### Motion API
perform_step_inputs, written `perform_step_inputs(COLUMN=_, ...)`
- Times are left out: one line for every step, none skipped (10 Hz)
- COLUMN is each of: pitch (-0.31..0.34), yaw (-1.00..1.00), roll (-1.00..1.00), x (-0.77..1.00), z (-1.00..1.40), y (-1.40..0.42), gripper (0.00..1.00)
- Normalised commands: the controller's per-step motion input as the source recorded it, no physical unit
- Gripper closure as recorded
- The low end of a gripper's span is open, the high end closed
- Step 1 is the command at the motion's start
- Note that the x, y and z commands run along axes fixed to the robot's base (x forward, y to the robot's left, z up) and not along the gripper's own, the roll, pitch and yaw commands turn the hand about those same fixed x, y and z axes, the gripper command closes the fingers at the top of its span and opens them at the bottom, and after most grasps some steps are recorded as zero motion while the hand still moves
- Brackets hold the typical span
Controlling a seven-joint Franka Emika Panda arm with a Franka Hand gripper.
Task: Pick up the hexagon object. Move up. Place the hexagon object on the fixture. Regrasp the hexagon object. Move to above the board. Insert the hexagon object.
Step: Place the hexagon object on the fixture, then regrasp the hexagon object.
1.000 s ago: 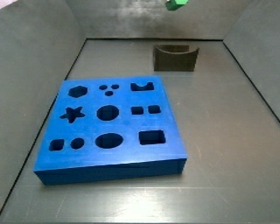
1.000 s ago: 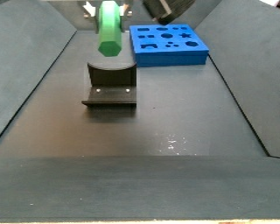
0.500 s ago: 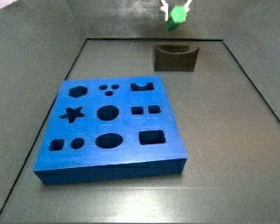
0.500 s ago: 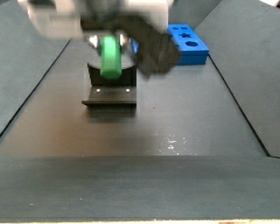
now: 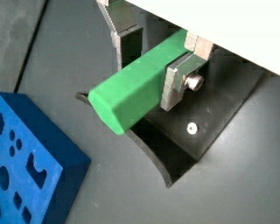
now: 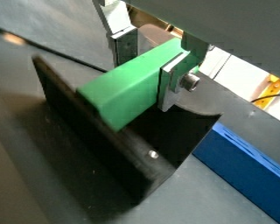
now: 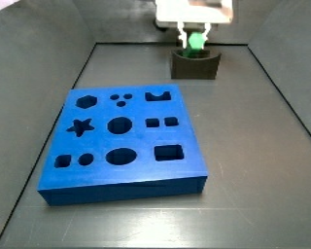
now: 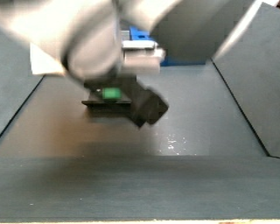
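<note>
The blue board (image 7: 123, 143) lies flat on the worktop (image 7: 249, 195), its shaped holes facing up, well apart from the work going on at the far end, so it is out of the way until the insertion step. Beyond it stands the dark fixture (image 7: 194, 64), its curved notch open to the top, a cradle meant to take the peg while the grip is changed. In a side view the tool (image 7: 193, 39) sits directly above that notch; in the blurred side view most of the scene is hidden by the arm. In both wrist views the tool (image 5: 152, 68) is clenched on the green hexagon peg (image 5: 133, 87), its silver fingers (image 5: 178, 75) pressed against opposite flat faces near the middle, with most of the peg's length sticking out free. The peg (image 6: 129, 86) hangs just over the fixture's curved hollow (image 6: 130, 140); whether it touches the block yet cannot be told. Judging by this, the placing step is under way, and the peg should settle lengthwise into the notch.
</note>
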Motion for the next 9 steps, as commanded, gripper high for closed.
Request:
perform_step_inputs(pitch=-0.020, yaw=-0.09, roll=-0.14, x=0.10, z=-0.48, y=0.11, gripper=1.00)
perform_step_inputs(pitch=-0.029, yaw=-0.08, roll=-0.12, x=0.09, z=-0.45, y=0.13, gripper=1.00)
perform_step_inputs(pitch=-0.029, yaw=-0.08, roll=-0.12, x=0.09, z=-0.45, y=0.13, gripper=1.00)
perform_step_inputs(pitch=-0.047, yaw=-0.08, roll=-0.10, x=0.09, z=-0.43, y=0.16, gripper=1.00)
perform_step_inputs(pitch=-0.053, yaw=-0.08, roll=-0.10, x=0.10, z=-0.40, y=0.17, gripper=1.00)
perform_step_inputs(pitch=0.000, yaw=0.00, roll=0.00, x=0.00, z=0.00, y=0.00, gripper=0.00)
perform_step_inputs(pitch=0.029, yaw=0.02, roll=-0.07, x=0.00, z=1.00, y=0.00, gripper=0.00)
perform_step_inputs(pitch=0.030, yaw=0.02, roll=-0.07, x=0.00, z=1.00, y=0.00, gripper=0.00)
perform_step_inputs(pitch=0.033, yaw=0.02, roll=-0.05, x=-0.02, z=1.00, y=0.01, gripper=0.00)
